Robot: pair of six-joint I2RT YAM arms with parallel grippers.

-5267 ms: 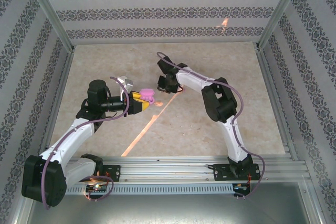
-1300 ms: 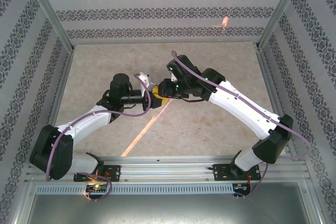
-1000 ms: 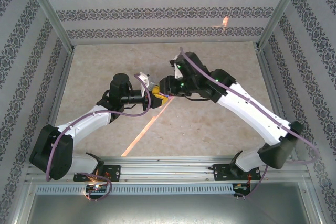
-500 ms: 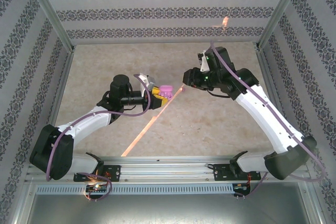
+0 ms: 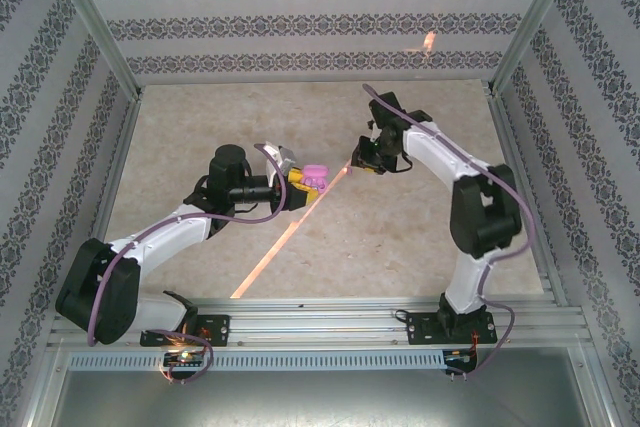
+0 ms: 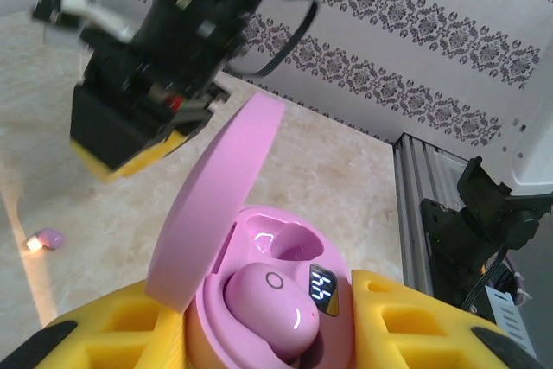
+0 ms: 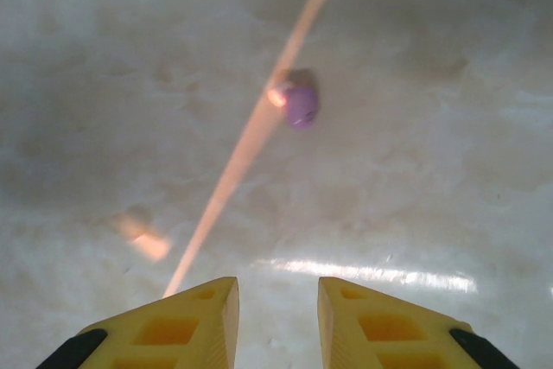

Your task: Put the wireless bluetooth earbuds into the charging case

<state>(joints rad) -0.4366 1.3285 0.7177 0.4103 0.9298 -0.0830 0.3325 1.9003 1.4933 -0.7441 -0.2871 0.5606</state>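
Over marble table (image 5: 200,117), left hand (image 5: 303,183) clamps open case (image 5: 317,173).

Bright, even light fills the top view. An orange streak (image 5: 285,237) crosses the surface (image 5: 200,117) diagonally, and an orange spot (image 5: 427,43) glows on the back wall (image 5: 300,17). The right wrist view is soft and hazy, with a white glare band (image 7: 363,274) at lower centre. In the left wrist view, the charging case (image 6: 268,300) carries glossy highlights, and the upper left is blurred.
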